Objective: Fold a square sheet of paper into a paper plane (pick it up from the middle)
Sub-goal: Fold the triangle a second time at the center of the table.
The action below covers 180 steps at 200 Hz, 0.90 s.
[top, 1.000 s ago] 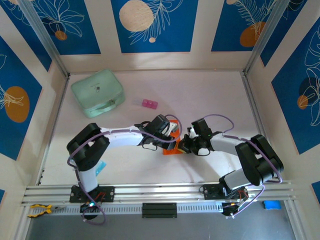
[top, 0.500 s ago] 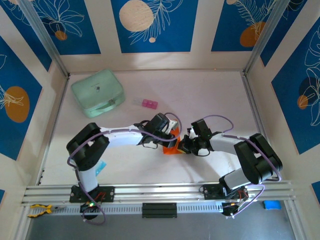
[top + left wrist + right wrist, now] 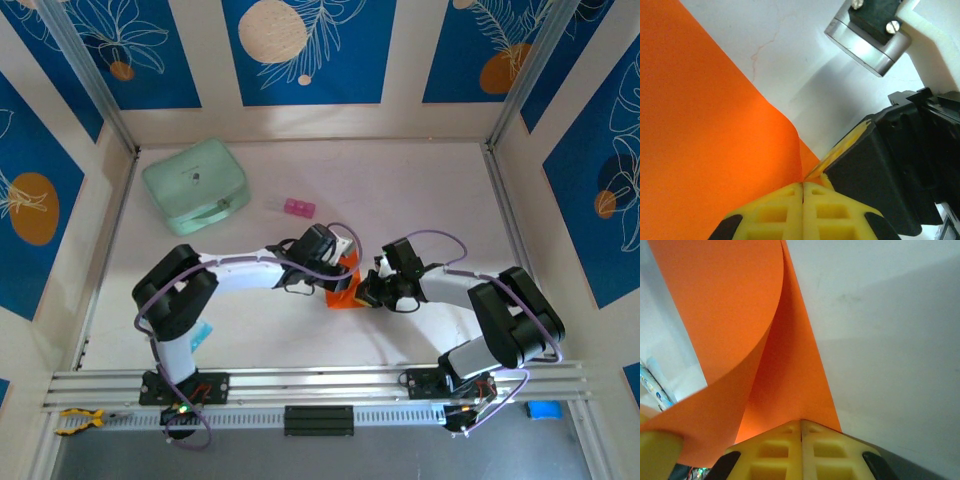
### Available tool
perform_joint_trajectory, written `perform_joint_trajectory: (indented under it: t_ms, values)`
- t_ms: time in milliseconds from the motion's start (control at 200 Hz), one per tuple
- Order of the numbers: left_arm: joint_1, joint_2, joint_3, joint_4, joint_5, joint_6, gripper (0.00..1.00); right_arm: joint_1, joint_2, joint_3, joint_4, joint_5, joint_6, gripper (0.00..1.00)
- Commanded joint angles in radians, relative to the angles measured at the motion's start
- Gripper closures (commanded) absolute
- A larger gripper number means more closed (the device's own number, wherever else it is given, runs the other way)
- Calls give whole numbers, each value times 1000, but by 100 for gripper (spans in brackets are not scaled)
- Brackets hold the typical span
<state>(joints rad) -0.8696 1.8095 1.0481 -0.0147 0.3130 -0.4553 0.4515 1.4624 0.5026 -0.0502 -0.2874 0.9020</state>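
Paper [image 3: 705, 150] clamped at fingertips of left gripper [image 3: 803, 186] and right gripper [image 3: 801, 422]; it may be torn if drawn apart

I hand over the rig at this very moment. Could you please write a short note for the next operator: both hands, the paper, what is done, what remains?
Hands: the left hand is shut, pinching the square sheet of paper. The right hand is shut on the same sheet, facing the left one.
Paper: mid-table, between the two hands, with one flap curled over and not pressed flat.
Done: sheet gripped, a fold begun.
Left: crease this fold, then all further folds. No pointed plane shape yet.
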Motion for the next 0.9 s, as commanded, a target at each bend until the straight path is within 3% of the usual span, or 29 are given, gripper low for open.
perform_joint_trajectory:
  t_ms: [0, 895]
  values:
    - [24, 11, -16, 7, 13, 18, 98, 0, 6, -10, -73, 34, -7, 93]
    - [67, 39, -66, 32, -39, 57, 97, -2, -8, 8, -121, 45, -21, 93]
